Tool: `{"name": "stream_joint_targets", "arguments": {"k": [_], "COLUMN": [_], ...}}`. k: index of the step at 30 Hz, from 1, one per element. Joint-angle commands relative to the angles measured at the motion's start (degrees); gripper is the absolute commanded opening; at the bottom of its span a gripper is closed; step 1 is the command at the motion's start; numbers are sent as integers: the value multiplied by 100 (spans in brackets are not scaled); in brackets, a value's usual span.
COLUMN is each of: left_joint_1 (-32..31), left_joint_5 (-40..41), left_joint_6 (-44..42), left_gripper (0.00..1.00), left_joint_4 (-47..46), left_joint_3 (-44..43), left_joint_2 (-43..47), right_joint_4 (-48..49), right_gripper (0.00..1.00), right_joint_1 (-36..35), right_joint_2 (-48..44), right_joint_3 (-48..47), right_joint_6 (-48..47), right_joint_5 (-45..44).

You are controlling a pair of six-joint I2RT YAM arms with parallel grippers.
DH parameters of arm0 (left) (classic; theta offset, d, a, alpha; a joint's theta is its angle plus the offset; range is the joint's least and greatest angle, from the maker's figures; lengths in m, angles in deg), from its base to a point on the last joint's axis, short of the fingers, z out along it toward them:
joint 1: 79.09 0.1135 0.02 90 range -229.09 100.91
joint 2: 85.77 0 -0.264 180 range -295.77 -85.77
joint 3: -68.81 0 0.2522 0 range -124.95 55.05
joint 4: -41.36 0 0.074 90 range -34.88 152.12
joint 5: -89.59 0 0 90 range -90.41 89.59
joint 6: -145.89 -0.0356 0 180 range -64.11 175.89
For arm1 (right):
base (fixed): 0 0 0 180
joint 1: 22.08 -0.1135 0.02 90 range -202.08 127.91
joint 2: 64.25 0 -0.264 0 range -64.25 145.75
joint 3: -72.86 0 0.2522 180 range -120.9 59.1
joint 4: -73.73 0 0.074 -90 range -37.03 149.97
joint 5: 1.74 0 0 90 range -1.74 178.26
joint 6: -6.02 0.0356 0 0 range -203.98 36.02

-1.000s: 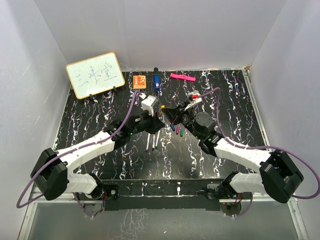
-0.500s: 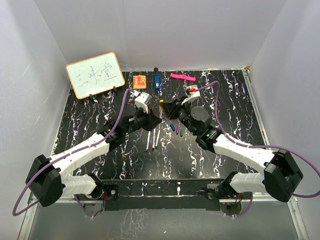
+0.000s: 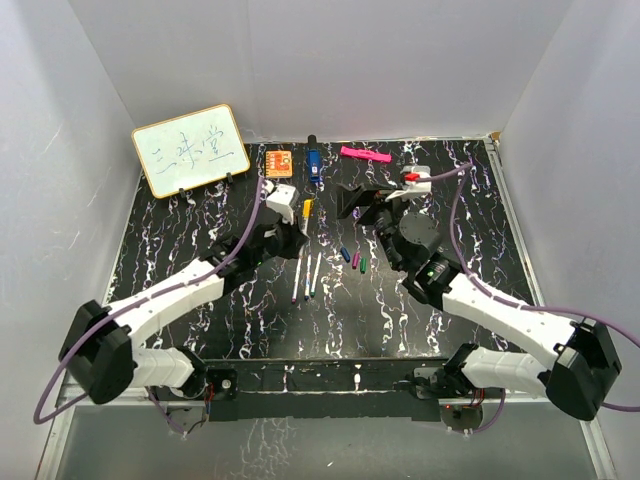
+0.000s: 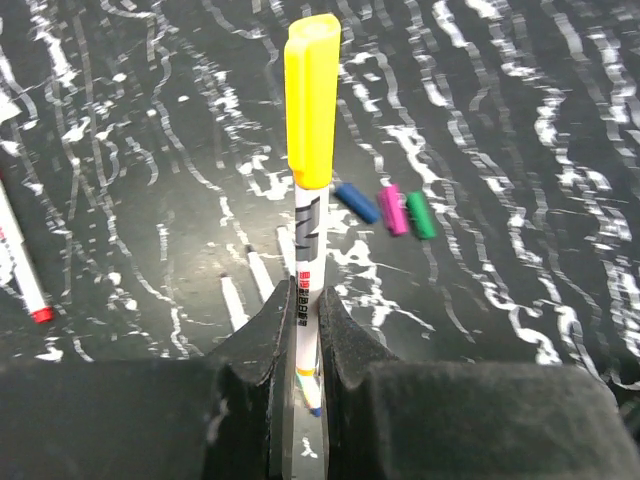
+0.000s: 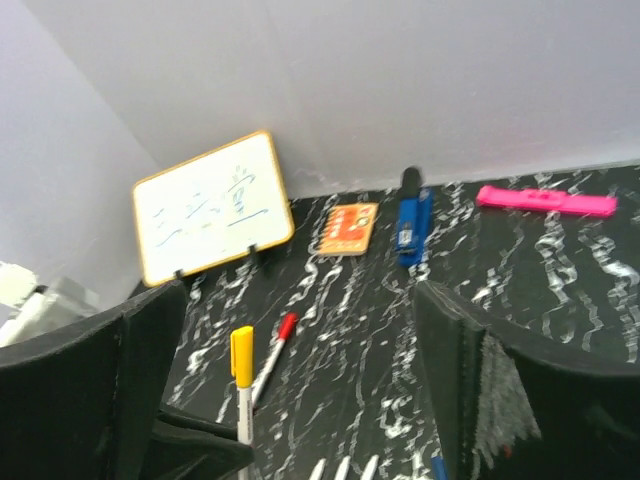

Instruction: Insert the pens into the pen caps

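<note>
Pen [image 4: 308, 250] stands clamped between the left jaws, its yellow cap [image 4: 312, 100] beyond their tips, while the right jaws gape apart.

Inside a robotics lab's test cell: plain white panels [image 3: 330, 70] box in a black marbled tabletop [image 3: 160, 230], with two cabled robot arms [image 3: 170, 300] bolted at its near edge.

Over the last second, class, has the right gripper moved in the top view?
Yes. The right gripper has moved toward the table's far edge, closer to the pink marker.
</note>
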Motion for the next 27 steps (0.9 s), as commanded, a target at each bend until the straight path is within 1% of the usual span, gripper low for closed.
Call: {"name": "stream_joint_targets", "arguments": {"k": [1,4,11,15,22,27], "left_joint_1": [379,712,1168,1316,1554,1631], "left_joint_5": [462,509,643,600,688,598], "left_joint_6": [-286,-278,-382,-481,-465,-345], "left_gripper": [0,0,0,0,0,0], "left_joint_4": [669,848,1420,1703,2274,2508], "left_joint_3": [-514,-652,-1312,-1806,-2545,-2773], "left_joint_2": [-542,-929,-1882,-2438,-3343,-3735], "right_joint_4": [223,109,-126,-382,-381,-232], "right_gripper": [98,98,98,98,98,98], "right_joint_1": [137,150,153,158,154,160], "right_joint_2": [-278,-254,-19,122,53,-62], "right_joint_3": [16,54,27,-77,99,295], "right_joint_6": [-90,-88,-10,-2,-36,-31], "right_joint_5": [-564,-525,-753,-780,-693,-732]}}
